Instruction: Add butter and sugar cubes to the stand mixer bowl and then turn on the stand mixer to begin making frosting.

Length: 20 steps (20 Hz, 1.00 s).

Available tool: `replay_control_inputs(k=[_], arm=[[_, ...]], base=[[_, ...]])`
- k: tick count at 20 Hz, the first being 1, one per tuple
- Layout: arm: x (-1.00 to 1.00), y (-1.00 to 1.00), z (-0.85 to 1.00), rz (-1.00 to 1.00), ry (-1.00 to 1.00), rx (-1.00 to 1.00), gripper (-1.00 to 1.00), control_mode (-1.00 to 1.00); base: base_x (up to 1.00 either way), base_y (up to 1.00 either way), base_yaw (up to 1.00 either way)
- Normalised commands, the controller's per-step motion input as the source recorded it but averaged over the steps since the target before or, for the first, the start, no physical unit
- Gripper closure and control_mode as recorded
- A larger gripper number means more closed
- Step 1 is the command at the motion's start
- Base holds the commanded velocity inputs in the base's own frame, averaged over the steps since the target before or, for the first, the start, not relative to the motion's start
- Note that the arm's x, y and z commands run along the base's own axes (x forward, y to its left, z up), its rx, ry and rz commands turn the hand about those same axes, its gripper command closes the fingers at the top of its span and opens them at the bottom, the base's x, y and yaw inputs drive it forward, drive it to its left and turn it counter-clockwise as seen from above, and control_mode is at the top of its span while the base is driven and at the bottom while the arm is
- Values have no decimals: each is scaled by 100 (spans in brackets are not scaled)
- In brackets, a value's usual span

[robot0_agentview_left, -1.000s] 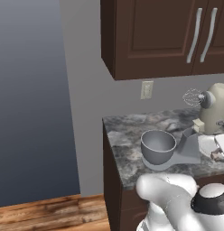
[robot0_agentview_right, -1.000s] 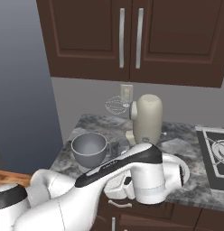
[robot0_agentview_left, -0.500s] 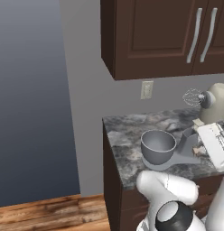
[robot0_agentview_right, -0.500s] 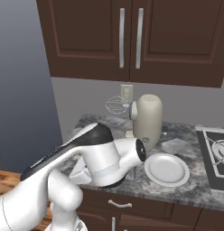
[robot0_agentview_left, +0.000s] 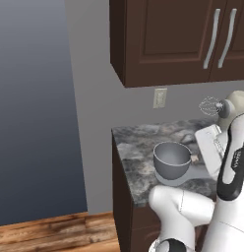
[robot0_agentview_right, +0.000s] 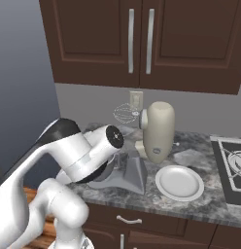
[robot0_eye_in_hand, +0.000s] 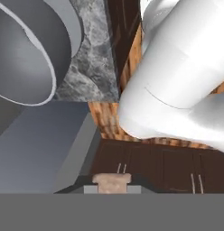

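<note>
Dark cabinets hang over the marbled desk (robot0_agentview_left: 138, 142), where the stand mixer bowl (robot0_agentview_left: 171, 159) waits, open side up, for ingredients; my gripper (robot0_eye_in_hand: 112, 179) pinches a small tan piece.

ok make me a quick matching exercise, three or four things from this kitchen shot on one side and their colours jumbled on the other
Things:
1. stand mixer bowl
2. stand mixer head
3. plate
4. cabinet doors

Colours:
A. dark brown
B. white
C. grey metal
D. cream-beige

Pairs: 1-C, 2-D, 3-B, 4-A
</note>
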Motion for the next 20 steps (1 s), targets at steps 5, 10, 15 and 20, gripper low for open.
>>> replay_control_inputs(k=[5,10,15,20], arm=[[47,1,-1,11,3,-20,100,-100],[14,-6,-22,2,5,-12,100,-100],[29,-10,-18,3,1,-14,100,-100],[30,0,-21,2,3,-15,100,-100]], base=[[0,0,0],[0,0,0],[0,0,0],[0,0,0]])
